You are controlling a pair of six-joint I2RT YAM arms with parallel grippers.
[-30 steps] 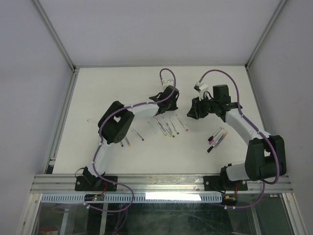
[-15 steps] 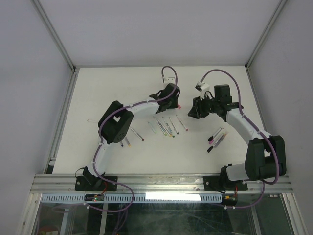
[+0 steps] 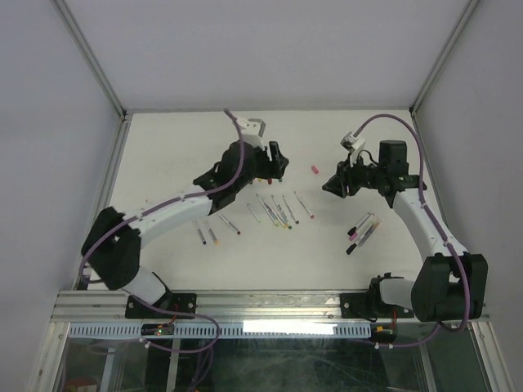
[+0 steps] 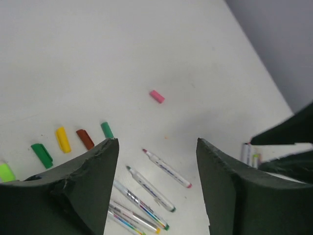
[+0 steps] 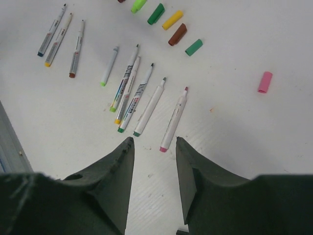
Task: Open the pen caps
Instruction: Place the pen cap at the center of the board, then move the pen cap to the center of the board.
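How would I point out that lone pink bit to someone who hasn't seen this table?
On the white table, find the middle row of uncapped pens. Beyond its right end lies the pink cap, alone, away from the green, brown and yellow caps.

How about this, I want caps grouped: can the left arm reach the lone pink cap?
Probably yes: the pink cap lies alone ahead of the open left gripper, nothing between them.

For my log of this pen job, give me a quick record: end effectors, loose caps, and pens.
Left end effector: open, empty
Right end effector: open, empty
Pink cap: lying alone, apart from the rest
Row of caps: lime, green, yellow, brown, green
Uncapped pens: side by side, beside that row
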